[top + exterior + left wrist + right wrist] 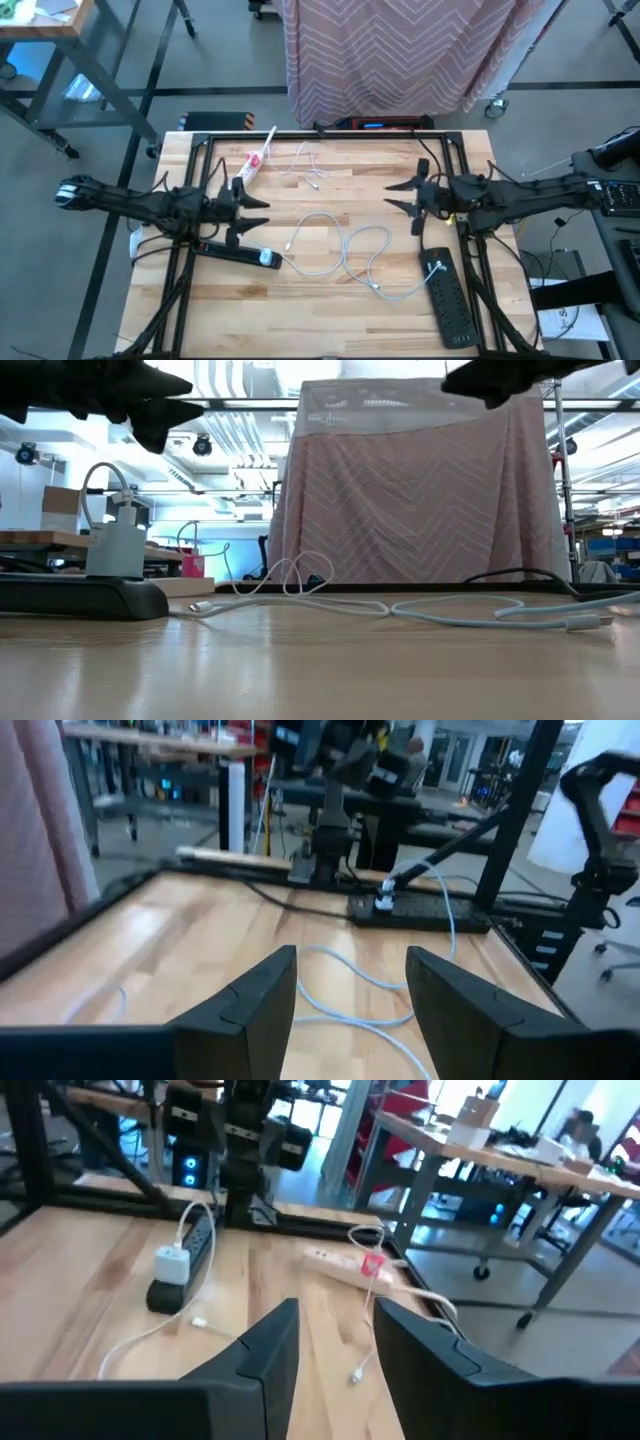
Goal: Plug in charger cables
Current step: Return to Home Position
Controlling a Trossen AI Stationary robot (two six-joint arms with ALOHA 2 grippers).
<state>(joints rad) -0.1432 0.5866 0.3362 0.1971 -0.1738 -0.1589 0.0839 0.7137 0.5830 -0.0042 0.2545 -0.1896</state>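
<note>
Thin white charger cables (345, 250) lie in loops on the wooden table's middle, two loose connectors (585, 622) resting on the wood. A light plug block (115, 545) stands in the black power strip (235, 250) at the left. A white plug (437, 266) sits in the black strip (450, 300) at the right. A red-pink plug (373, 1263) is on the white strip (258, 158) at the far left. My left gripper (257, 214) is open above the table's left. My right gripper (397, 195) is open above its right. Both face the middle.
A short white cable (310, 165) lies near the far edge. A black frame (330, 135) runs around the table. A pink-striped cloth (400, 55) hangs beyond the far edge. Bare wood shows along the near edge (320, 325).
</note>
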